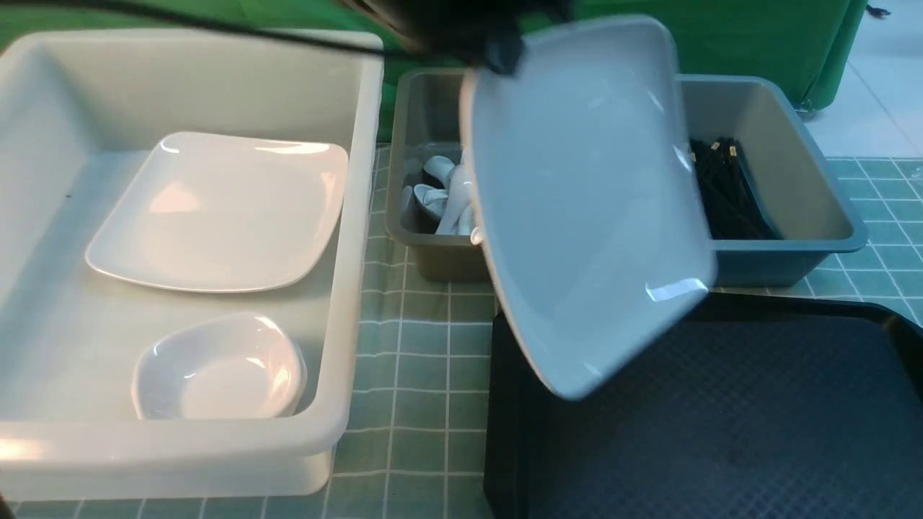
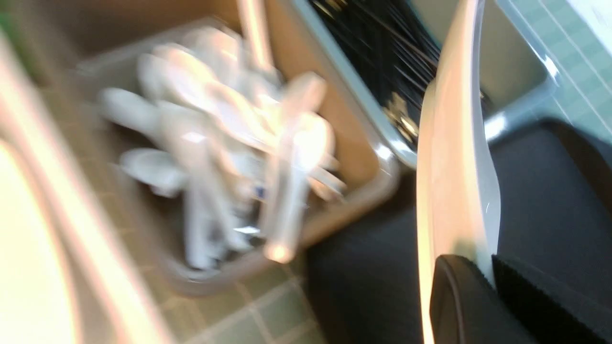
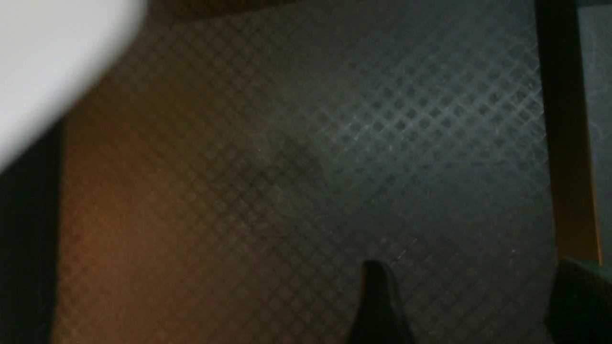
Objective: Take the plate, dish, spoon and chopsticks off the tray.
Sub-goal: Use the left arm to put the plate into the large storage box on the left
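Transfer is the step in hand. My left gripper (image 2: 483,272) is clamped on the rim of the large glossy white square plate (image 1: 591,209), which hangs steeply tilted over the 11 o'clock corner of the black diamond-textured plastic tray (image 1: 721,418). My right gripper (image 3: 478,282) stands open and empty above the tray. Next, I judge: carry toward 9 o'clock, level out, release inside the white plastic tub (image 1: 364,216).

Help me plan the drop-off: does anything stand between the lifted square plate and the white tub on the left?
Nothing visible blocks it. The large glossy white square plate, gripped by the left end effector, hangs tilted; only the bin of white spoons, checked green tablecloth and the white plastic tub's wall lie between.
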